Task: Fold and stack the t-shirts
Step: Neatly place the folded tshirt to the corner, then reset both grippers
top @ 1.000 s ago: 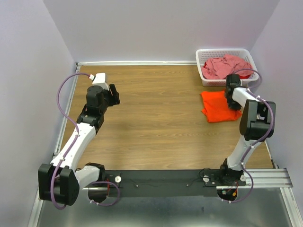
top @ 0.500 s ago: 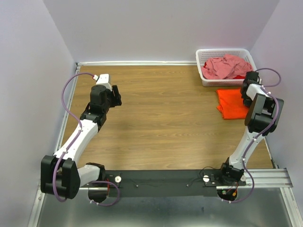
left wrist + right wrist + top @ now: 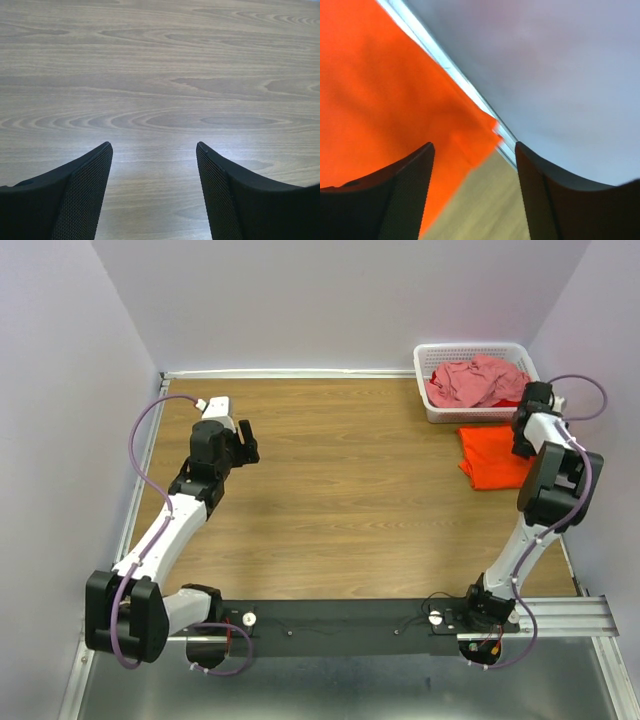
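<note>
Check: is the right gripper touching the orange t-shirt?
Cannot tell. Right wrist view shows the open right gripper over a corner of the orange t-shirt, contact unseen; top view cannot resolve it.

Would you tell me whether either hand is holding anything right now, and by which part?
Nothing is held. The left hand is open over the table; the right hand is open above the orange t-shirt.

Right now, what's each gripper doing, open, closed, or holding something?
Left gripper: open, empty, over the wooden table.
Right gripper: open, empty, at the bright orange cloth t-shirt's corner.
</note>
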You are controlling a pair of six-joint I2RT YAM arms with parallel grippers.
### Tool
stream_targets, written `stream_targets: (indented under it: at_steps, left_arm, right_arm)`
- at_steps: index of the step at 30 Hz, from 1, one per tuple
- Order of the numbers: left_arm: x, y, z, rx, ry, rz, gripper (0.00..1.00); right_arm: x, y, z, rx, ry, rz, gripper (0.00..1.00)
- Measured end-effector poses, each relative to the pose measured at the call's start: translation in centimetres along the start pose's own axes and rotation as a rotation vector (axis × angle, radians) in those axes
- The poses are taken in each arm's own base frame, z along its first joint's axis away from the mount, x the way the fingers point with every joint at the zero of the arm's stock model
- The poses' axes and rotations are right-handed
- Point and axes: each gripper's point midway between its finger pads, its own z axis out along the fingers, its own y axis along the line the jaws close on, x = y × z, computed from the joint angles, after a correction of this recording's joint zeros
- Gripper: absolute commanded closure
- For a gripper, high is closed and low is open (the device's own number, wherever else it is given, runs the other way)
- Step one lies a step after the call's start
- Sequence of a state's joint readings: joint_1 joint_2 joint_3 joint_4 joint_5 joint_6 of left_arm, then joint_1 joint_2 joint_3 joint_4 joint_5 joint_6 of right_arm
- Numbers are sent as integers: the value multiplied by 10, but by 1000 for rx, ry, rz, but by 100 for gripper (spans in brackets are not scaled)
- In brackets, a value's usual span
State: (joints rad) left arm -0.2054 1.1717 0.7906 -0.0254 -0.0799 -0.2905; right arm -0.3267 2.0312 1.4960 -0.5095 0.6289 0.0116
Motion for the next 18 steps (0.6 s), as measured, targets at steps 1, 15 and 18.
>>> stream_targets:
  at_steps: [1, 15, 18]
  left_arm:
    - [-1, -1, -2, 2, -5, -4, 16]
    - [-6, -11, -33, -7, 44, -39, 4]
    - [-22, -10, -45, -29, 24, -43, 3]
  right_arm:
    - [-4, -5, -8, -3, -14, 26, 24]
    - [-19, -132, -236, -207, -398, 573, 0]
    - [7, -143, -270, -262, -453, 635, 0]
